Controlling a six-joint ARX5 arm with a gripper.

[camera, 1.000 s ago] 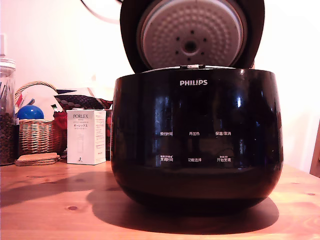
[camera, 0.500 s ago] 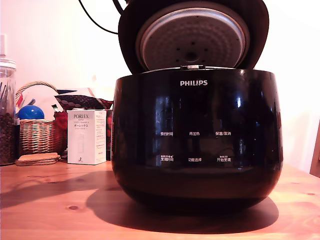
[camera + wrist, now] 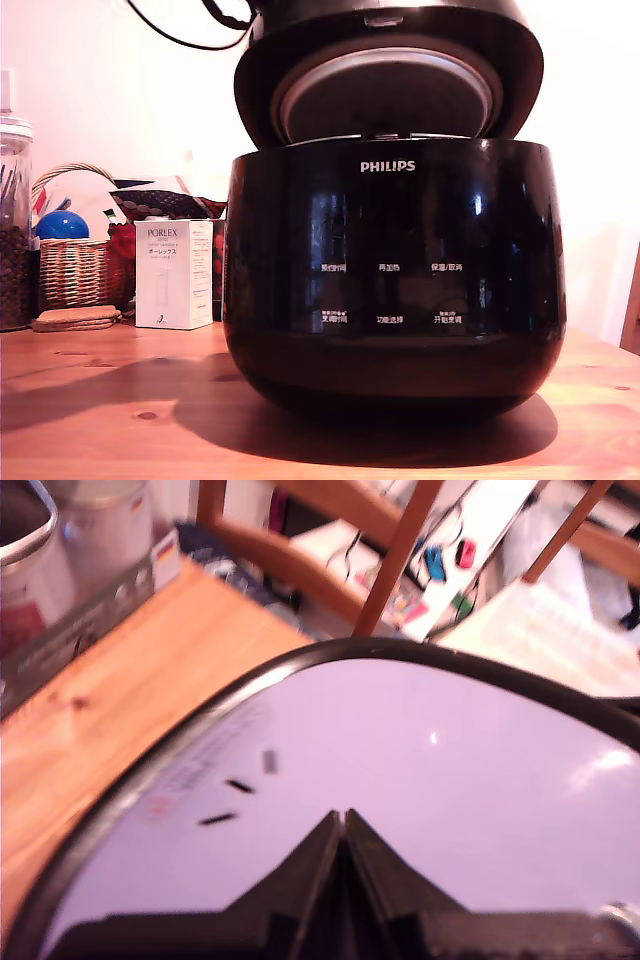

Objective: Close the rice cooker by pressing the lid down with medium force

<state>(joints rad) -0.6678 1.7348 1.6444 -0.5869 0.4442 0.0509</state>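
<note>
The big glossy black rice cooker [image 3: 393, 280] with the white PHILIPS logo fills the middle of the exterior view. Its lid [image 3: 390, 30] is tilted far down over the pot, with a gap still showing at the front. The silver inner plate [image 3: 385, 95] appears as a flattened oval. In the wrist view my gripper [image 3: 342, 818] is shut, its two black fingers [image 3: 310, 865] pressed together with the tips resting on the lid's glossy top [image 3: 450, 780]. The arm is hidden in the exterior view except for a black cable [image 3: 185, 40].
On the wooden table [image 3: 100, 400], at the exterior view's left, stand a white PORLEX box [image 3: 172, 273], a wicker basket [image 3: 75, 270] with a blue ball [image 3: 62, 224], a glass jar [image 3: 14, 225] and cork coasters [image 3: 72, 317]. The wrist view shows wooden chair frames [image 3: 390, 550] beyond the table.
The lid has swung down steadily from nearly upright to steeply lowered, and the inner plate now faces mostly downward. The cable has come a little lower at the top.
</note>
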